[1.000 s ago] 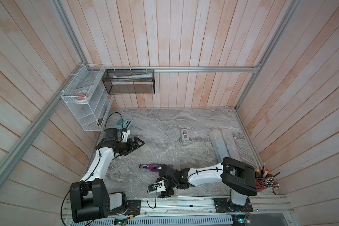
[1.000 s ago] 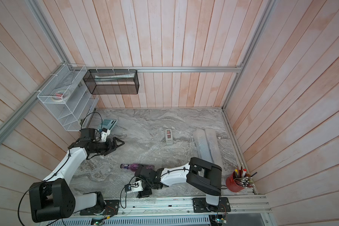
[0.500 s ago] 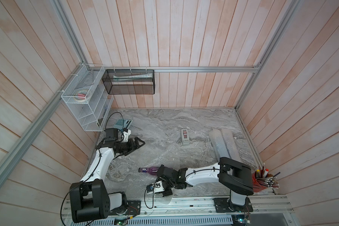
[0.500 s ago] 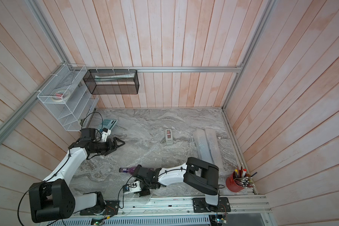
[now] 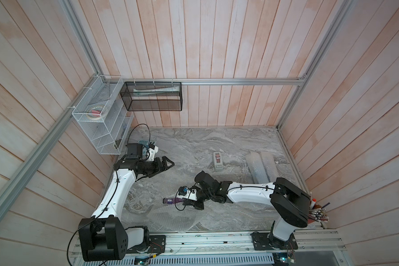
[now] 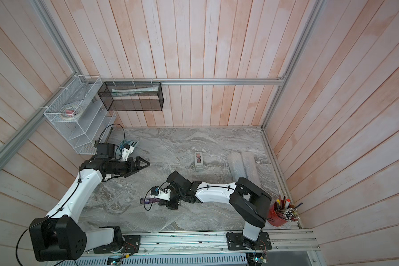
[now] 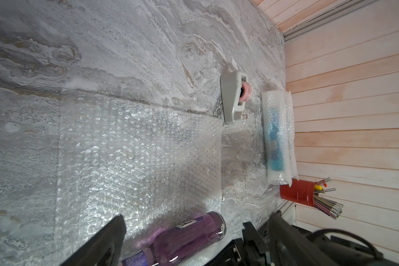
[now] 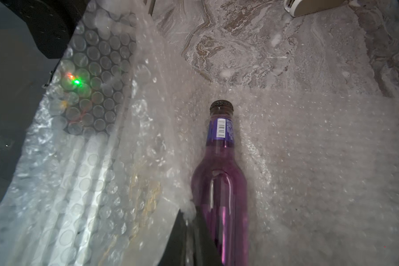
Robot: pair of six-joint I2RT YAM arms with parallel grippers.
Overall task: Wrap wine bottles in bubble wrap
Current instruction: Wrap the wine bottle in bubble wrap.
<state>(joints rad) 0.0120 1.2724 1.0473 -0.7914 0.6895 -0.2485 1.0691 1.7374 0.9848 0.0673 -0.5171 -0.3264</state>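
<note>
Purple bottle, where is it lying?

On its side on the bubble wrap sheet, towards the front of the grey marbled table. Its dark cap points to the left arm's side.

And the right gripper?

Its jaws are pressed together on a lifted edge of the sheet, just beside the body of the purple bottle. The wrap on that side stands up in a loose fold.

Is it touching the glass?

It is right against it or nearly so; I cannot tell which.

The left gripper?

Spread wide and holding nothing. It hangs over the far edge of the sheet, well apart from the bottle.

Anything else on the table?

A grey tape dispenser sits just past the sheet. Two rolled tubes of wrap lie side by side near the right wall. In the left wrist view a blue bottle shows through the nearer one.
</note>
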